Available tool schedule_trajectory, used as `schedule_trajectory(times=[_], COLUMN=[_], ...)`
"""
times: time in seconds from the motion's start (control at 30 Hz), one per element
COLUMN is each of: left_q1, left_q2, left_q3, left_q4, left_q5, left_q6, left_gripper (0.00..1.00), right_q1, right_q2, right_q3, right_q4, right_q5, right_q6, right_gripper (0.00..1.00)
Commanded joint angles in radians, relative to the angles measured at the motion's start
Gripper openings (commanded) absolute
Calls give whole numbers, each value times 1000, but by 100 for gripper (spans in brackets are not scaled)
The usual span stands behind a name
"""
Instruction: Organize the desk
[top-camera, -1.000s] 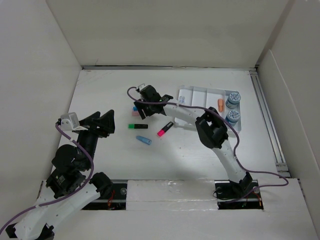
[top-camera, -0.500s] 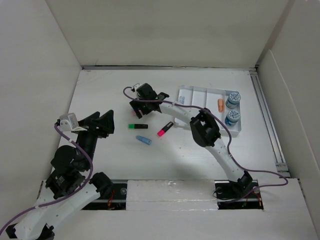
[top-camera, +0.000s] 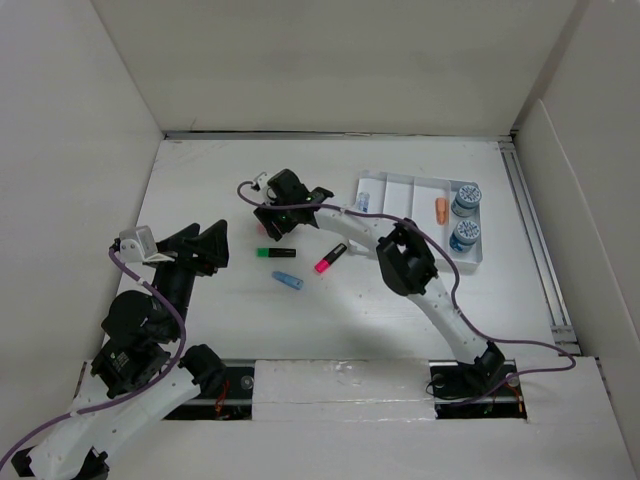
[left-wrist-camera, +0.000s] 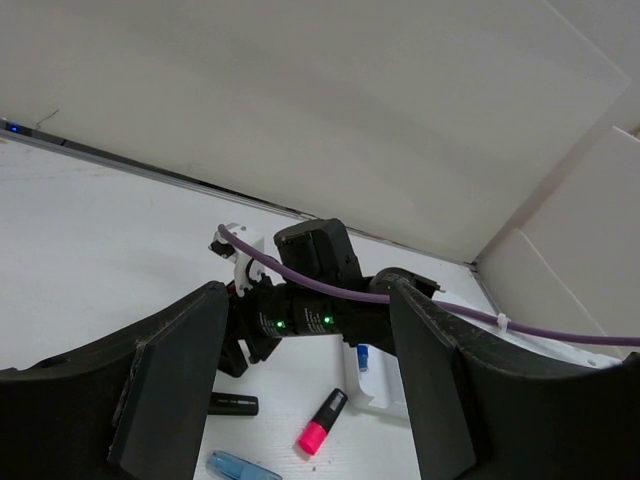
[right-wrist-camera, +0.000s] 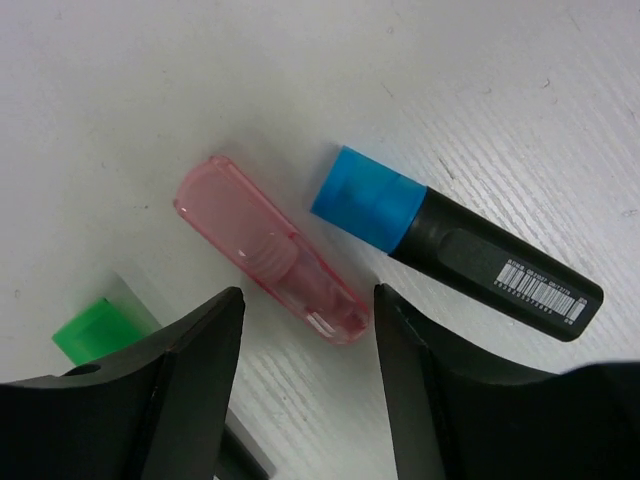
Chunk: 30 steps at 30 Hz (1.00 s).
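Note:
The desk (top-camera: 200, 180) is the white tabletop. My right gripper (top-camera: 268, 226) reaches far left, open and low over a clear pink cap (right-wrist-camera: 270, 265); its jaws stand either side of the cap's near end without holding it. A blue-capped black highlighter (right-wrist-camera: 460, 245) lies just beside it, and a green cap (right-wrist-camera: 100, 330) shows at the left. A green-tipped black marker (top-camera: 275, 252), a pink highlighter (top-camera: 330, 258) and a light blue cap (top-camera: 287, 281) lie nearby. My left gripper (top-camera: 205, 245) is open and empty, raised left of them.
A white compartmented tray (top-camera: 420, 182) sits at the right with an orange piece (top-camera: 441, 208), two blue-white rolls (top-camera: 466, 198) and a small blue item (top-camera: 364, 200). White wall panels surround the desk. The left wrist view shows the right arm (left-wrist-camera: 320, 300) and pink highlighter (left-wrist-camera: 322, 420).
My right gripper has shifted left and a little toward me, coming down over the pink cap. The left arm and the loose markers have not moved.

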Motion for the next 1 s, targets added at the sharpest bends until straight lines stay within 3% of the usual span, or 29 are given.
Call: schedule_trajectory(times=[0.0,0.13,0.3,0.37,0.4,0.57,0.83,0.93,0.97], left_q1=[2,2,2,2,2,2,2,2,2], left_q2=[-3,-3,-2,1,0,-9,-12,-15,-14], left_q3=[-4,-4,-6,-6,-4,-4,-3,-3,-1], left_q4=[44,45,47,48,44,44,45,42,44], left_q5=[6,11,17,22,20,19,23,19,17], left_q6=[11,11,11,9,9,8,8,9,9], left_gripper=[61,61,61,61,61,61,61,61,61], right_q1=[17,17,17,17,17,17,26,47,48], right_q2=[-13,-98,-204,-201,-194,-94,-17,16,21], right_q3=[-30,-177,-352,-334,-317,-157,-18,37,46], right_q4=[15,58,163,155,137,85,32,-3,-15], right_q5=[-45,-50,-90,-53,-16,-5,7,28,28], right_q6=[-2,42,102,102,102,87,62,57,57], right_gripper=[59,45,45,55,68,80,77,69,62])
